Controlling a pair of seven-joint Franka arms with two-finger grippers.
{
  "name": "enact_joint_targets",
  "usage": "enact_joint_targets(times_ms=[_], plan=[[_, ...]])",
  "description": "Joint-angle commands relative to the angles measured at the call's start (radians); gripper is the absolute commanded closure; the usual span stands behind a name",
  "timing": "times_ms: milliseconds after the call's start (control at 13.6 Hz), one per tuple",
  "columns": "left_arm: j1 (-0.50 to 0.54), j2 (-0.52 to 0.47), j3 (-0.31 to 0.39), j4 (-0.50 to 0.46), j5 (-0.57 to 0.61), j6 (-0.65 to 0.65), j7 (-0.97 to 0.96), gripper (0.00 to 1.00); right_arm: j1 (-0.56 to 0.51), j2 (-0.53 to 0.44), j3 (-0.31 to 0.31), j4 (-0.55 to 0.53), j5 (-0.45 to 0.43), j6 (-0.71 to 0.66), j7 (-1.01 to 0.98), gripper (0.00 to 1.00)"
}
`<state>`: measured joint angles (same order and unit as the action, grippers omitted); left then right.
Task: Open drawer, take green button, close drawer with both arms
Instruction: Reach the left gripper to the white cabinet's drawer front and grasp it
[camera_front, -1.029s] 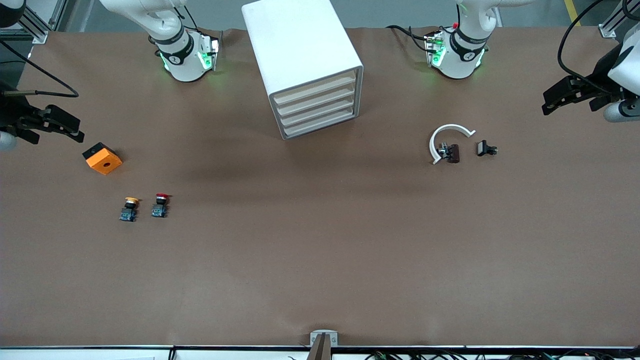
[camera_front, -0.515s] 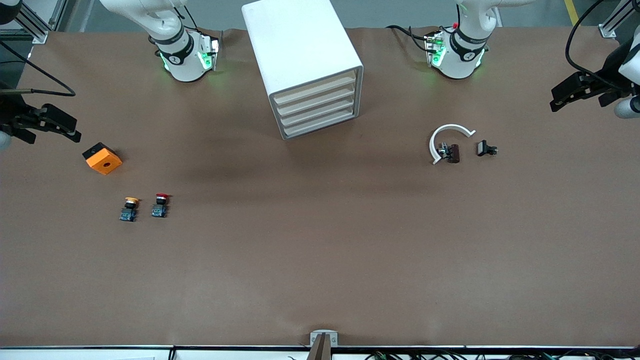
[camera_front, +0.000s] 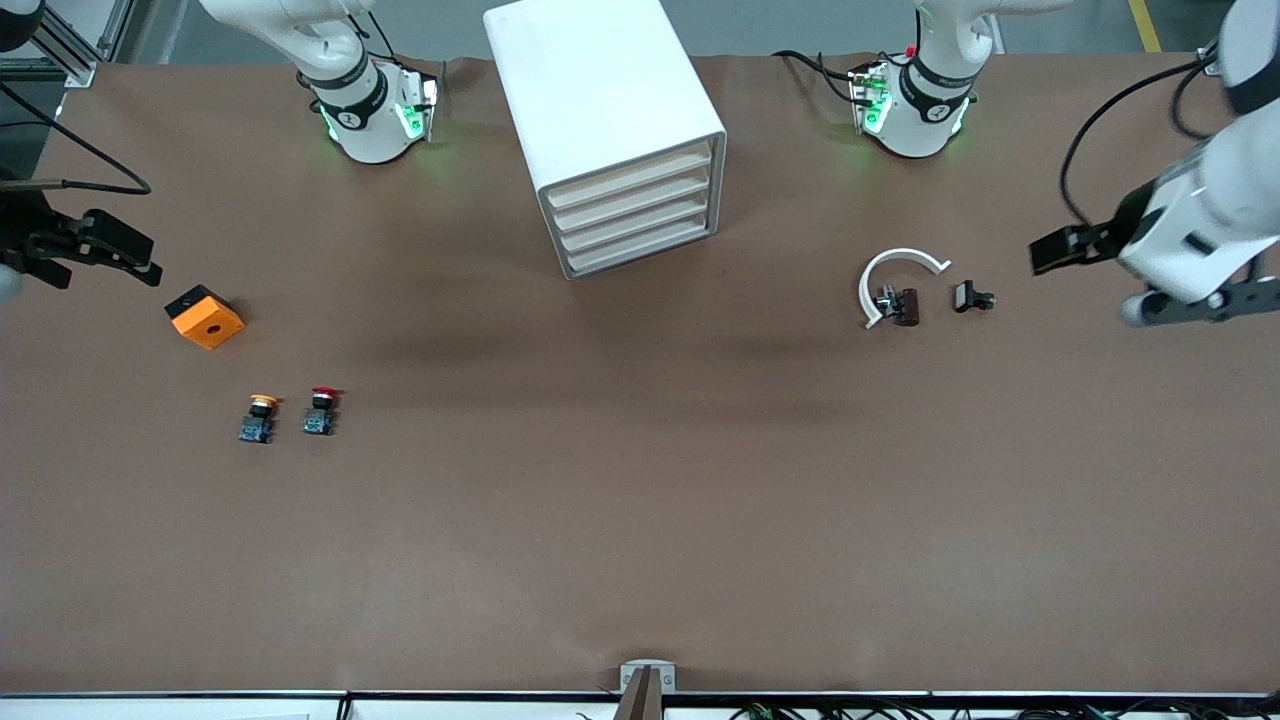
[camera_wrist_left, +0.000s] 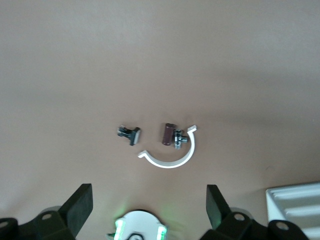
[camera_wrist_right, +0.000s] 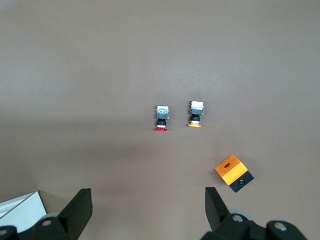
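Observation:
The white cabinet (camera_front: 590, 90) stands at the table's middle near the arms' bases, and all four of its cream drawers are shut. The drawer (camera_front: 640, 252) is the bottom one. The green button is not in view. My left gripper (camera_wrist_left: 150, 207) is open and empty. It hangs high over the table at the left arm's end (camera_front: 1195, 300), beside a white ring (camera_front: 900, 265). My right gripper (camera_wrist_right: 147, 210) is open and empty. It waits high over the right arm's end, with its black wrist hardware (camera_front: 70, 245) at the front view's edge.
A yellow-capped button (camera_front: 260, 415) and a red-capped button (camera_front: 320, 410) stand together, nearer the front camera than an orange box (camera_front: 205, 317). By the white ring lie a brown part (camera_front: 905, 305) and a small black part (camera_front: 970, 297). The cabinet's corner shows in the left wrist view (camera_wrist_left: 295, 205).
The left arm's hand has swung in from the table's end toward the white ring and turned. The right arm's hand shifted slightly outward and then held still. The drawers stay shut.

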<state>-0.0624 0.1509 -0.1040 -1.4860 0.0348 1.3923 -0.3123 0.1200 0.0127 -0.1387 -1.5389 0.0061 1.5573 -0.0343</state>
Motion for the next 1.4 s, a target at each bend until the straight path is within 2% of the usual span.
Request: enact_joint_targets(times_ms=[0, 515, 662, 882, 1029, 1324], plan=[[-0.063, 0.105, -0.005, 0.041, 0.000, 0.019, -0.198, 0.00, 0.001, 0.018, 0.008, 0.028, -0.015, -0.011, 0.014, 0.00], [-0.217, 0.309, -0.005, 0.063, -0.004, 0.077, -0.642, 0.00, 0.003, 0.016, 0.008, 0.028, -0.017, -0.016, 0.014, 0.00], [-0.249, 0.358, -0.005, 0.063, -0.065, 0.100, -0.819, 0.00, 0.003, 0.018, 0.008, 0.028, -0.015, -0.016, 0.014, 0.00], [-0.251, 0.421, -0.003, 0.063, -0.232, 0.129, -1.017, 0.00, 0.001, 0.018, 0.008, 0.028, -0.018, -0.011, 0.014, 0.00], [-0.254, 0.466, -0.005, 0.063, -0.289, 0.131, -1.161, 0.00, -0.002, 0.016, 0.008, 0.028, -0.018, -0.016, 0.013, 0.00], [-0.293, 0.533, -0.005, 0.056, -0.361, 0.126, -1.208, 0.00, -0.002, 0.018, 0.008, 0.028, -0.018, -0.011, 0.013, 0.00]])
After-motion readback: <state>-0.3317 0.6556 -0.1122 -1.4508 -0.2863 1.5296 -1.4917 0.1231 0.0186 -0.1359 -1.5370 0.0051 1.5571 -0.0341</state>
